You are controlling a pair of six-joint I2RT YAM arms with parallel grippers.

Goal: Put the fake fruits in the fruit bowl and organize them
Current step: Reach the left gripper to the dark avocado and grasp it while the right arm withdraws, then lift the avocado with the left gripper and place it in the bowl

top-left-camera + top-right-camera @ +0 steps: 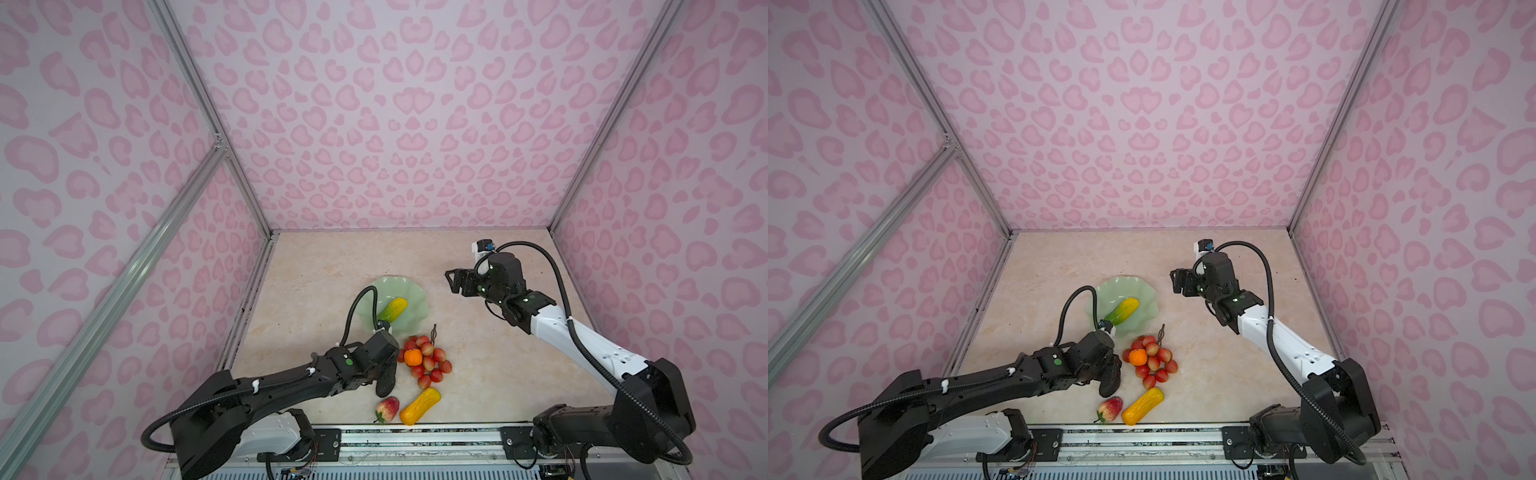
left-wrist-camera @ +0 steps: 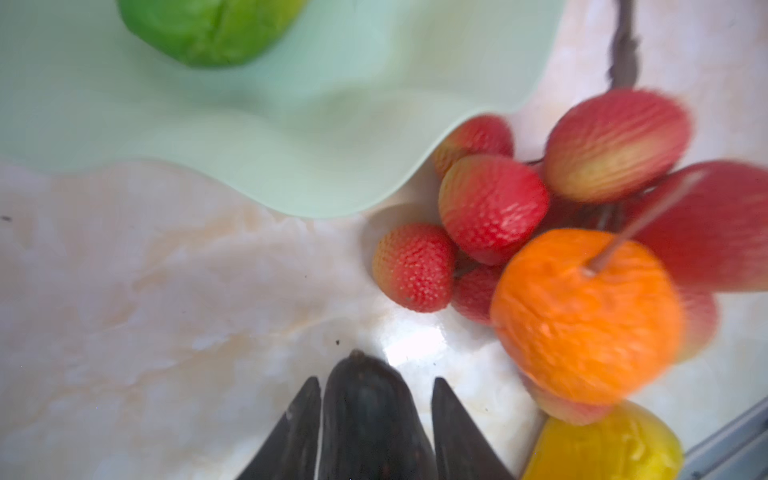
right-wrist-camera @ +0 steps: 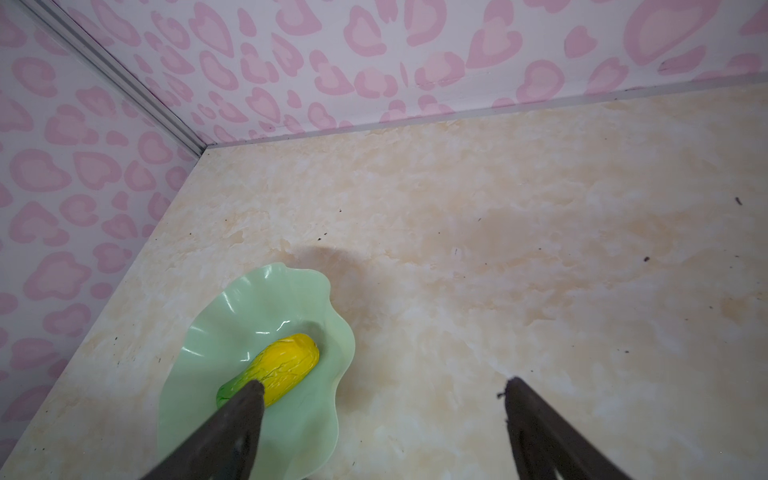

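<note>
Mint-green fruit bowl (image 2: pixel 291 166), holding the yellow-green oblong (image 2: pixel 208 29), lies ahead of the left gripper (image 2: pixel 376 380) jaws, which clamp the dark avocado (image 2: pixel 365 419); right gripper (image 3: pixel 383 383) jaws stand wide apart, empty.

Shows bumpy yellow-green oblong (image 1: pixel 1122 311) lying in fruit bowl (image 1: pixel 1144 291). Shows left gripper (image 1: pixel 1113 373) down at dark avocado (image 1: pixel 1108 387) on bench (image 1: pixel 1225 374), beside red berry bunch (image 1: pixel 1156 365) topped by small orange (image 1: pixel 1137 357). Shows strawberry (image 1: pixel 1110 409) just beside yellow-orange oblong (image 1: pixel 1143 406).
</note>
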